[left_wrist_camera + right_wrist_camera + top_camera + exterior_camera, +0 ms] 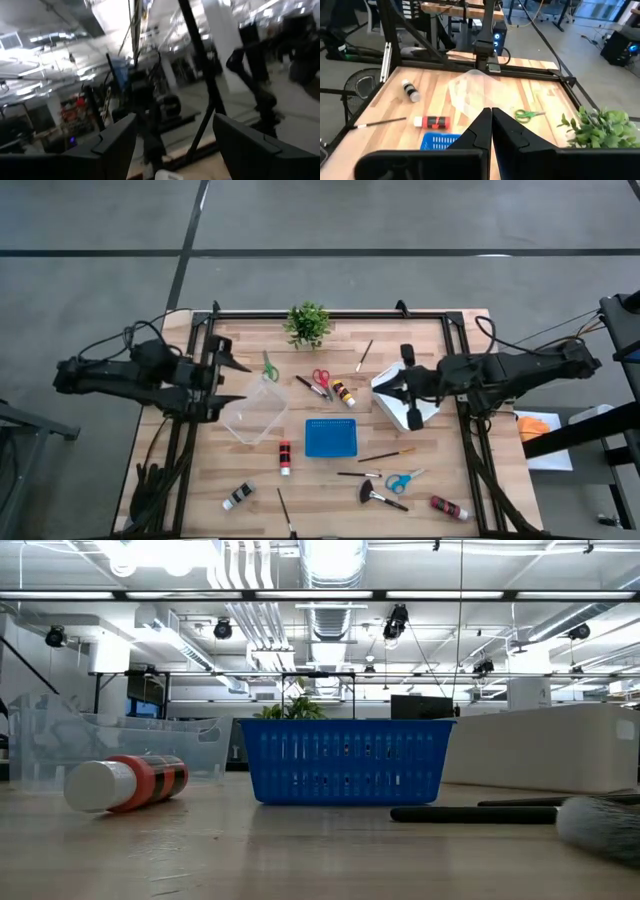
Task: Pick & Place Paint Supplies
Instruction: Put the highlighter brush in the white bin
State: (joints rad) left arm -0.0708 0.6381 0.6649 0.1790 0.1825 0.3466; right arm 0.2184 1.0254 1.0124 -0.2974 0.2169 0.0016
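Paint supplies lay scattered over the table (pixel 420 490), none of them in either gripper. Your left gripper (pixel 232 383) stood with its fingers spread, empty, at the table's left edge, just beside the clear plastic container (pixel 256 412) and near the green-handled scissors (pixel 269 367). Your right gripper (pixel 404 388) had its fingers pressed together, over the white box (pixel 417 415); the red-handled scissors (pixel 321 378) and a small paint bottle (pixel 344 393) lay just beyond its tips, and the blue basket (pixel 330 437) lay near them.
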